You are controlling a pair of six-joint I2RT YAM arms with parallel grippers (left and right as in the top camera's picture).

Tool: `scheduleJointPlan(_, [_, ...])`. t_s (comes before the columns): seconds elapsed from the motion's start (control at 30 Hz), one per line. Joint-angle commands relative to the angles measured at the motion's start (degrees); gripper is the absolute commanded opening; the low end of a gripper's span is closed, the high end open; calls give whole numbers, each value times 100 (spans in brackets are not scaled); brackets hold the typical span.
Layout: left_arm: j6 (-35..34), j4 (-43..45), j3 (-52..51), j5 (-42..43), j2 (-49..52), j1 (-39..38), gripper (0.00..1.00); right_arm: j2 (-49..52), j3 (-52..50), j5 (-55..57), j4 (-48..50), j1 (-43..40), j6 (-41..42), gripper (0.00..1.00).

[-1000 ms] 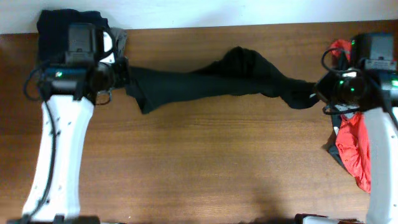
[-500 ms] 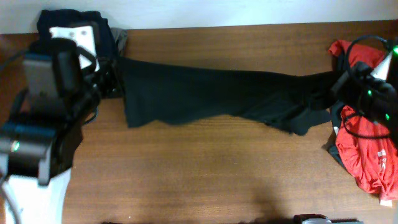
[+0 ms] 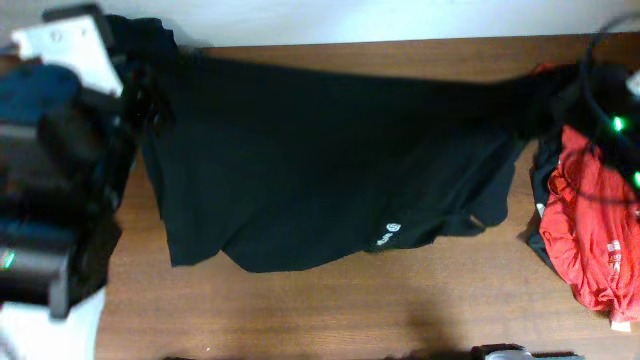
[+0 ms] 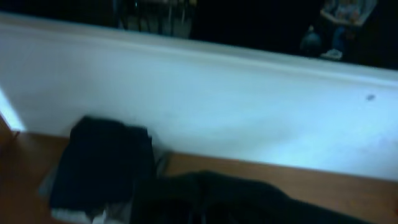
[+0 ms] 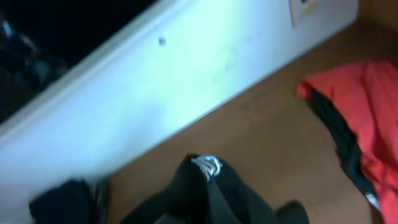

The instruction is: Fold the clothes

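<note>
So the left tool (image 3: 150, 100) and right tool (image 3: 578, 85) are each pressed together on a far corner of the black garment (image 3: 320, 170), stretching it wide above the table (image 3: 330, 310), I'd guess to get it flat before folding. No bin or basket in sight; the red garment (image 3: 590, 220) just lies loose on the right, and a dark pile (image 4: 102, 162) sits back left.

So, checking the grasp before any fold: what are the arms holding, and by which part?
The black garment, stretched between them: left jaws pinch the left end of its far edge, right jaws the right end.
</note>
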Motion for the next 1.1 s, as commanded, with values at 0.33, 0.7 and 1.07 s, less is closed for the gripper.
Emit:
scheduleJointPlan(0.33, [1023, 3462, 59, -341, 2260, 400, 1, 1934, 83, 337, 2632, -136, -459, 4])
scheduleJointPlan(0.7, [1128, 1843, 457, -321, 2262, 378, 1, 1915, 802, 367, 1233, -125, -852, 4])
scheduleJointPlan(1.07, [153, -1663, 393, 935, 3220, 378, 1, 2249, -890, -778, -1106, 151, -811, 4])
